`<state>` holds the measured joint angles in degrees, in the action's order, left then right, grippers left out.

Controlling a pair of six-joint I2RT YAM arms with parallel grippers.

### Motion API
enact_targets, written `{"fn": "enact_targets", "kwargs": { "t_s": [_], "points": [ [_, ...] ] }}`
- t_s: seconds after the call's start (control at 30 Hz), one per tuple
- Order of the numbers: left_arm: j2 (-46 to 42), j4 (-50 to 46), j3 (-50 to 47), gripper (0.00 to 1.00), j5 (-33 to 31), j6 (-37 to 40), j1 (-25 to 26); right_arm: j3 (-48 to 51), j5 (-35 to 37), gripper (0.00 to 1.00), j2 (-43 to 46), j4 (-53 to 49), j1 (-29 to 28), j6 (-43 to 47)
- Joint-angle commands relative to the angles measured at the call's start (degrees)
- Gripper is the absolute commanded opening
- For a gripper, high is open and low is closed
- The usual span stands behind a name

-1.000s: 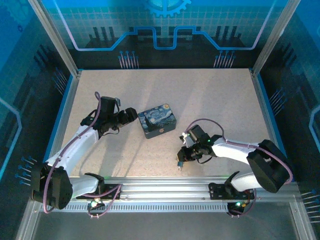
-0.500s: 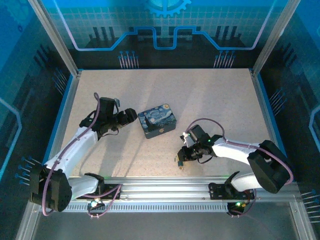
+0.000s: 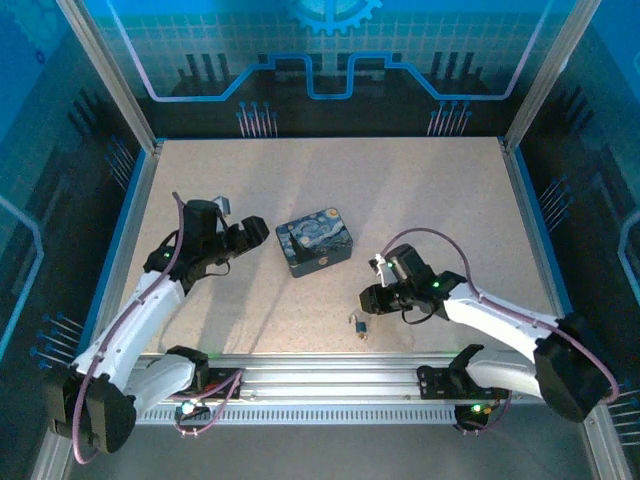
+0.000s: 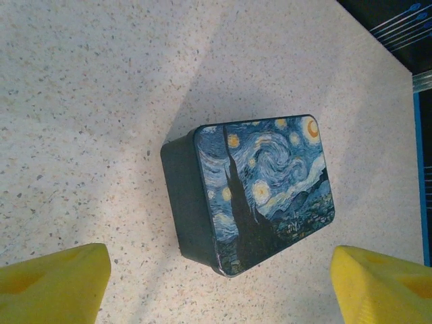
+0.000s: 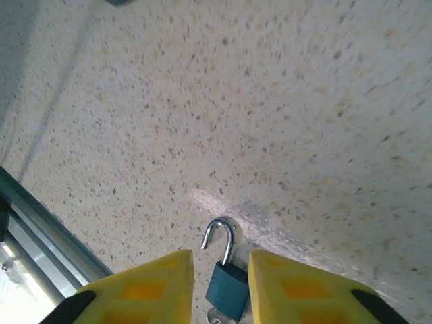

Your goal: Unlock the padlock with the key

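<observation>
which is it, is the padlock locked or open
Open: the right wrist view shows the padlock with its shackle hooked up and one end free of the body.

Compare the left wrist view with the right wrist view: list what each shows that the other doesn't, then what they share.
Left wrist view: the tin box with its painted lid in full, framed by the wide-open left gripper. Right wrist view: the padlock, its shackle hooked open, seen through the narrow gap of the right gripper, plus a metal rail. Both: yellow fingers at the bottom and the speckled table.
</observation>
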<state>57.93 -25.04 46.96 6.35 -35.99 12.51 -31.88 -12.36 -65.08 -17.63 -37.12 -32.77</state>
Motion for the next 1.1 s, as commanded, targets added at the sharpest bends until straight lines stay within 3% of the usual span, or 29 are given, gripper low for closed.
{"fn": "enact_targets", "kwargs": {
  "t_s": [0.0, 0.33, 0.57, 0.83, 1.07],
  "points": [
    [-3.1, -2.5, -0.3, 0.88, -2.2, 0.4, -0.5, -1.6, 4.5, 0.32, 4.3, -2.7, 1.1, 0.3],
    [-9.1, -5.8, 0.2, 0.99, -5.8, 1.4, -0.5, -2.4, 11.2, 0.46, 17.0, -8.8, 6.8, 4.0],
    [-10.3, -6.5, -0.3, 0.99, -8.4, 3.0, -0.6, -0.9, 11.5, 0.67, 23.4, -7.3, 15.2, 5.6],
    [-10.3, -5.7, -1.0, 0.99, -14.8, 5.9, -0.7, -1.6, 10.4, 0.99, 21.1, -4.7, 24.3, 9.2],
    [-10.2, -0.2, -3.7, 0.99, -20.3, 10.0, -0.8, -0.9, 11.9, 1.00, 17.8, 0.3, 30.5, 11.3]
  ]
}}
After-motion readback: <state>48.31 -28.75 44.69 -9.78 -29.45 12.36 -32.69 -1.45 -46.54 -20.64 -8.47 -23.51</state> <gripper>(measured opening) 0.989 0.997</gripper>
